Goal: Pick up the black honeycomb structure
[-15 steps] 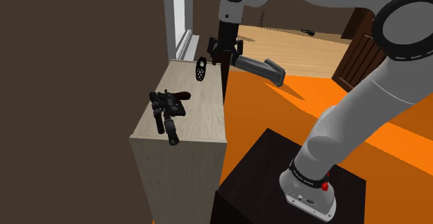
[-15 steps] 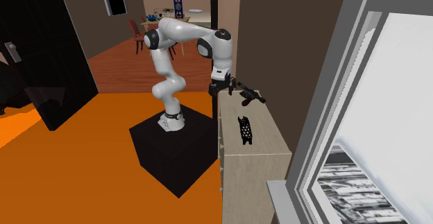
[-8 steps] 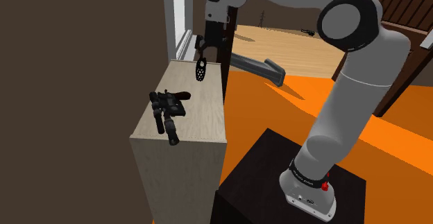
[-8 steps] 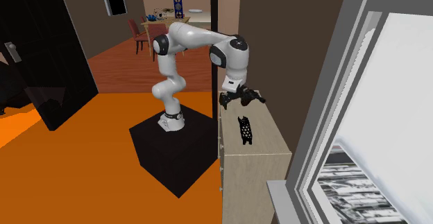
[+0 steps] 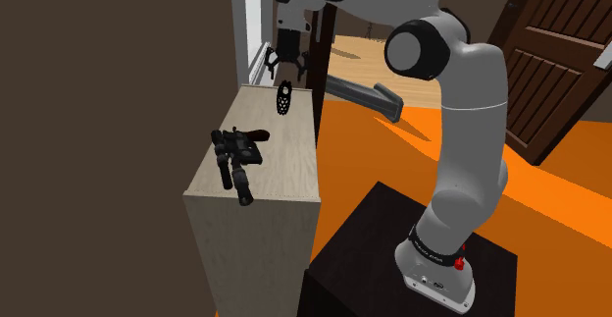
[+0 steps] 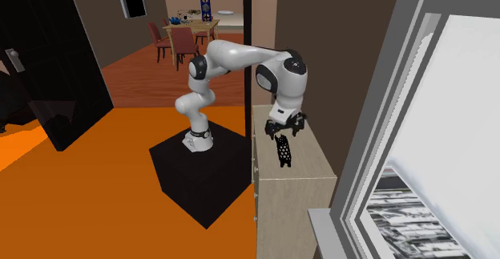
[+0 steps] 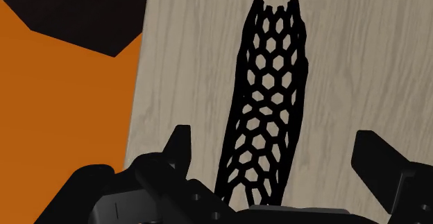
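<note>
Looking along the hand (image 7: 275,141), wrist view reveals fingers (image 7: 179,146) straddling the honeycomb structure (image 7: 269,84).

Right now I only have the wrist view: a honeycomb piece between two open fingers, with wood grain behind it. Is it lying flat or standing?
Observer: Lying flat. The shoulder view shows the black honeycomb structure lying flat on top of a light wooden cabinet.
Operator: Are the fingers already down around it?
Observer: Not yet. The gripper hangs above it, open and touching nothing.
Operator: Anything else on that top?
Observer: A black gun-shaped object lies toward the cabinet end nearer the shoulder camera, well apart from the honeycomb.
</note>
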`<action>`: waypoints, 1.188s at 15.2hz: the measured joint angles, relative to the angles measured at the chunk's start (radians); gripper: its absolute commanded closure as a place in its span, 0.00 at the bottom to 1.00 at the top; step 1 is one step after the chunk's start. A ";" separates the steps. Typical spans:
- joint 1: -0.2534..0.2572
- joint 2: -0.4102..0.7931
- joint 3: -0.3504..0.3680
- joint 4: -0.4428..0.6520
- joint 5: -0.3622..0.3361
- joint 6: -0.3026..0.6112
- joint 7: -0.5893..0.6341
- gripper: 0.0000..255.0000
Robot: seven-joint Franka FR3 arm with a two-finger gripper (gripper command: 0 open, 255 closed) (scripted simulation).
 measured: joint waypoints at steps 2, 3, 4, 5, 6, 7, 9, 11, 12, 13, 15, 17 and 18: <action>-0.001 0.014 -0.001 0.000 0.002 0.012 0.001 0.00; 0.000 0.009 -0.001 -0.023 0.001 0.029 -0.003 0.00; 0.000 0.006 -0.002 -0.042 0.001 0.045 -0.006 0.00; 0.001 0.003 -0.002 -0.060 0.001 0.060 -0.008 0.00; 0.001 0.005 -0.002 -0.072 0.000 0.074 -0.012 0.00; 0.001 0.005 -0.002 -0.082 0.000 0.083 -0.014 0.00; 0.002 0.005 -0.002 -0.089 0.000 0.091 -0.015 1.00; 0.002 0.005 -0.002 -0.090 0.001 0.093 -0.015 1.00; 0.002 0.005 -0.002 -0.090 0.001 0.093 -0.015 1.00; 0.002 0.005 -0.002 -0.090 0.001 0.093 -0.014 1.00; 0.003 0.005 -0.002 -0.089 0.001 0.093 -0.014 1.00; 0.003 0.005 -0.002 -0.089 0.001 0.093 -0.014 1.00; 0.003 0.004 -0.002 -0.091 0.001 0.093 -0.015 1.00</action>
